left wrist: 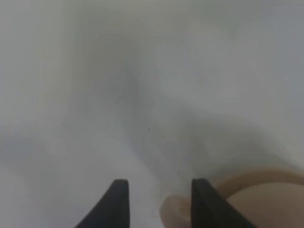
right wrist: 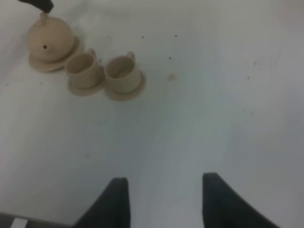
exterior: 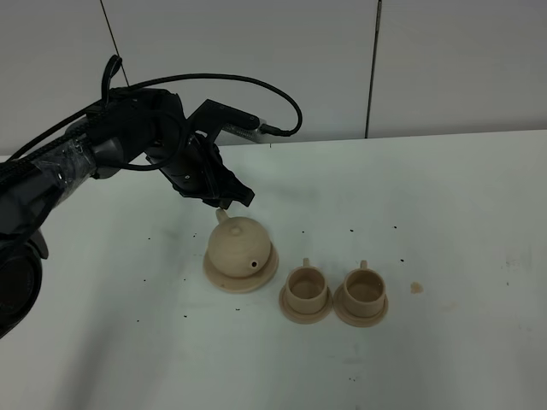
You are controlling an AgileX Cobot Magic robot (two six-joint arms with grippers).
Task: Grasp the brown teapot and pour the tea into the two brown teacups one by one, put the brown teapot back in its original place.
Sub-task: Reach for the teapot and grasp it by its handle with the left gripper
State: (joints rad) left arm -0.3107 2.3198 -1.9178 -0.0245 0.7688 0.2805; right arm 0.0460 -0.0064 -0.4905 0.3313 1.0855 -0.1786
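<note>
The brown teapot sits upright on its wide saucer, the original place, left of the two brown teacups, each on its own small saucer. My left gripper hovers just above the teapot's loop handle. In the blurred left wrist view the gripper is open, with the handle low between its fingers and the teapot body beside them. My right gripper is open and empty, far from the teapot and cups.
A small tan stain lies right of the cups on the white table. Tiny dark specks dot the table. A wall stands behind the table's far edge. The right arm is outside the exterior view.
</note>
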